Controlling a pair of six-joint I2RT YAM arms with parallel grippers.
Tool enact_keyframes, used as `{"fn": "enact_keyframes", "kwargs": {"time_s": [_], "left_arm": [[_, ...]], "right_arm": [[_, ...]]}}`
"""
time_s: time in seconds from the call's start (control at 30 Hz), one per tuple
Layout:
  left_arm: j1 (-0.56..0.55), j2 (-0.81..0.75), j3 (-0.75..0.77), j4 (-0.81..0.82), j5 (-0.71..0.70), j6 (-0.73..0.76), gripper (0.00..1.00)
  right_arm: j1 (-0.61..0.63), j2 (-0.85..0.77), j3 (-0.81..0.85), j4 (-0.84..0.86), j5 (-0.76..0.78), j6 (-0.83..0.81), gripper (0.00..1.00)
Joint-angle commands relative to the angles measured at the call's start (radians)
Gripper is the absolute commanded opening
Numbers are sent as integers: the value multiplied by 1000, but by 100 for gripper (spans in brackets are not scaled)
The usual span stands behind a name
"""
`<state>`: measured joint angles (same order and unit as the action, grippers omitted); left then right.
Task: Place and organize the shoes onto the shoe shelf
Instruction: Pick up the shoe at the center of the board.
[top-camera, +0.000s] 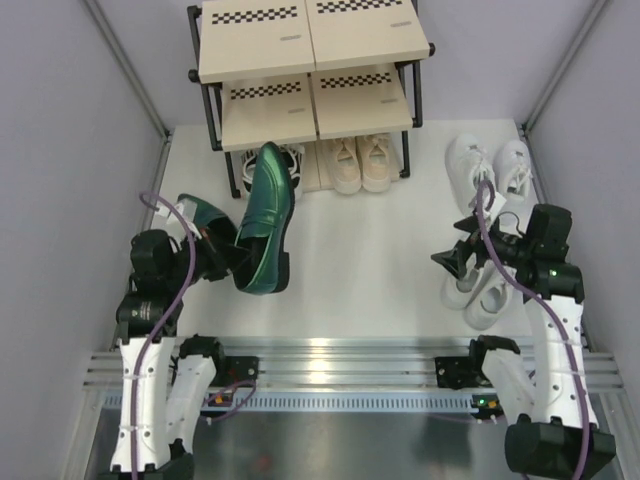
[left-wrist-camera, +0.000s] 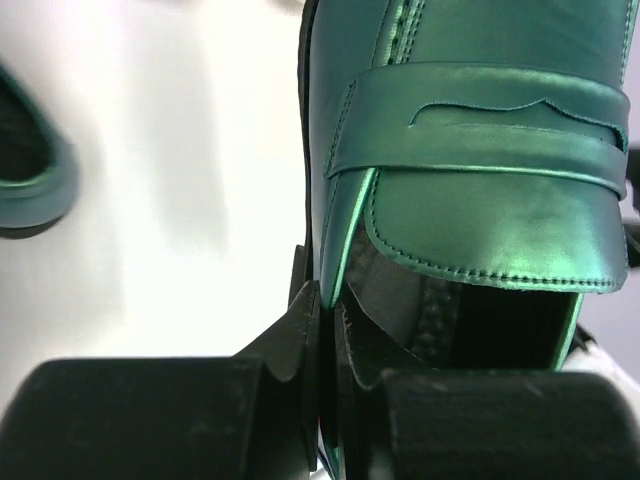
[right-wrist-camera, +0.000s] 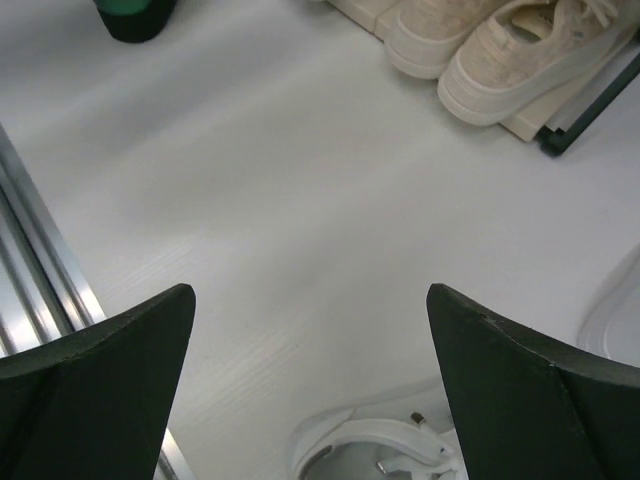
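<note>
White tabletop (top-camera: 360, 260) between grey walls (top-camera: 60, 150); left pincer (left-wrist-camera: 325, 315) clamps green shoe (left-wrist-camera: 480, 130), right pincer (right-wrist-camera: 310, 290) gapes.

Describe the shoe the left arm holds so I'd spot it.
Find the shoe shelf at the back, then look just before its left half. The glossy green loafer there, pinched at its opening by the left gripper, is the only shoe held; its twin lies alongside.

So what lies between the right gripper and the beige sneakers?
Nothing. Only bare white table lies between the open right gripper and the beige sneakers. This is plain in the right wrist view, and the top view agrees.
</note>
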<state>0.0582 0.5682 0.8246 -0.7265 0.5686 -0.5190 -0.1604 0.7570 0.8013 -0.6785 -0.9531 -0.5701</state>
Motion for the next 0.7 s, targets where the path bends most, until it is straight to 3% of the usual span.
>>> {"fn": "enact_keyframes", "kwargs": {"time_s": [0.0, 0.13, 0.3, 0.47, 0.67], "left_arm": [[-26, -42, 27, 114, 157, 17, 0], [-52, -24, -30, 182, 232, -25, 0], [-148, 15, -58, 232, 142, -38, 0], [-397, 94, -32, 297, -103, -73, 0], [-759, 287, 42, 397, -375, -79, 0]], "right_arm": [[-14, 60, 116, 28, -151, 48, 99], [7, 175, 185, 138, -197, 328, 100], [152, 280, 271, 227, -138, 502, 99], [303, 329, 283, 356, 52, 778, 99], [325, 321, 262, 376, 287, 1012, 100]]}}
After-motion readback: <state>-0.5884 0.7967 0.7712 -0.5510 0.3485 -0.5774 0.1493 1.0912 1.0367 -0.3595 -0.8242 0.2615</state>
